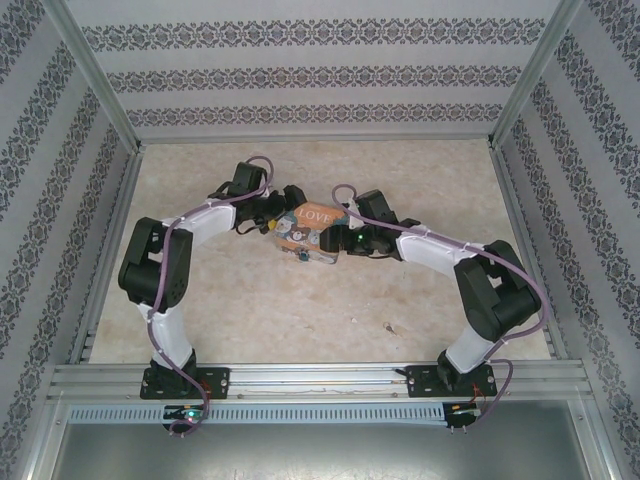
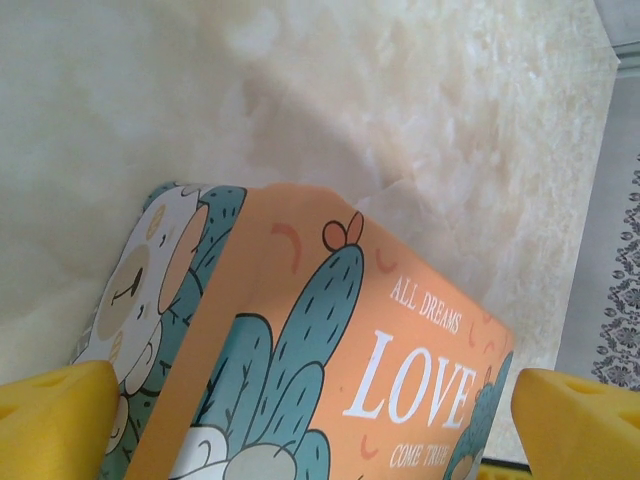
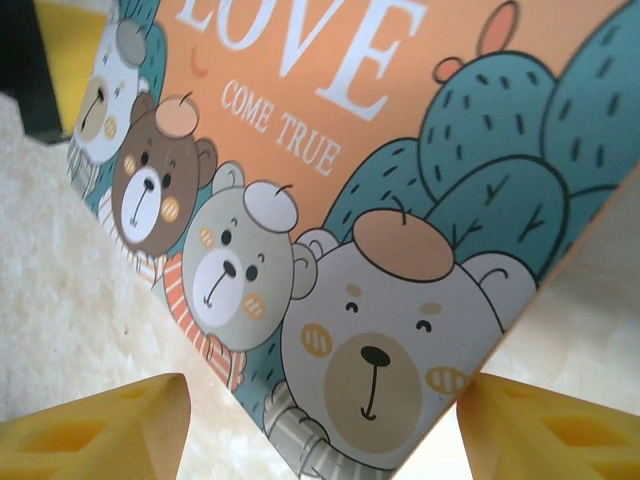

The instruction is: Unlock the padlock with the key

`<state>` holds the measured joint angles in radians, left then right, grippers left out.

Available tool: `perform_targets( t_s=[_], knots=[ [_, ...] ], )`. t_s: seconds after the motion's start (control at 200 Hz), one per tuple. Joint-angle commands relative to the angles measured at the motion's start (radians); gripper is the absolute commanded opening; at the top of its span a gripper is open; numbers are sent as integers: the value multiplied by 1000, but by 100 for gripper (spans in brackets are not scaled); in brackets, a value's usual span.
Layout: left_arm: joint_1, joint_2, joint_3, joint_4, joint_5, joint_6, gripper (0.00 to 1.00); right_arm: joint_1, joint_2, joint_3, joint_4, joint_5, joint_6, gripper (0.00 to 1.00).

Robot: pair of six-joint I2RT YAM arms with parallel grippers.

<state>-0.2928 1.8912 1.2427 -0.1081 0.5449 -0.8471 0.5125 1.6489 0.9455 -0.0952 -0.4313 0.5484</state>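
The padlock (image 1: 300, 257) is a tiny teal spot at the near edge of the orange "LOVE" tin (image 1: 312, 225) in the middle of the table. A tiny dark sliver (image 1: 388, 327) lies on bare table to the right front; it is too small to tell whether it is the key. My left gripper (image 1: 285, 215) is open, its yellow pads (image 2: 55, 420) either side of the tin (image 2: 330, 350). My right gripper (image 1: 340, 238) is partly closed around the tin's bear-printed corner (image 3: 390, 340), whose edge meets the right pad (image 3: 545, 430).
The beige stone-patterned table (image 1: 250, 300) is walled on three sides by patterned panels (image 1: 300, 75) in aluminium frames. A metal rail (image 1: 320, 380) runs along the near edge at the arm bases. Purple cables (image 1: 165, 290) run along both arms.
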Motion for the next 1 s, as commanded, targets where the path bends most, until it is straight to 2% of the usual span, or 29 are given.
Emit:
perform_targets(
  t_s=[0.0, 0.31, 0.525, 0.804, 0.994],
  knots=[
    [-60, 31, 41, 30, 123, 8, 100, 20, -31, -13, 60, -85, 8, 70],
    [-60, 37, 81, -31, 71, 59, 100, 13, -59, -37, 49, -33, 9, 75],
    [-19, -14, 85, -89, 13, 104, 100, -12, -125, -61, -8, 77, -7, 81],
    [52, -197, 26, -171, -51, 196, 99, -22, -320, -65, -262, 247, -73, 81],
    [54, -394, -132, -135, -94, 227, 99, -13, -479, -30, -500, 313, -142, 81]
  ],
)
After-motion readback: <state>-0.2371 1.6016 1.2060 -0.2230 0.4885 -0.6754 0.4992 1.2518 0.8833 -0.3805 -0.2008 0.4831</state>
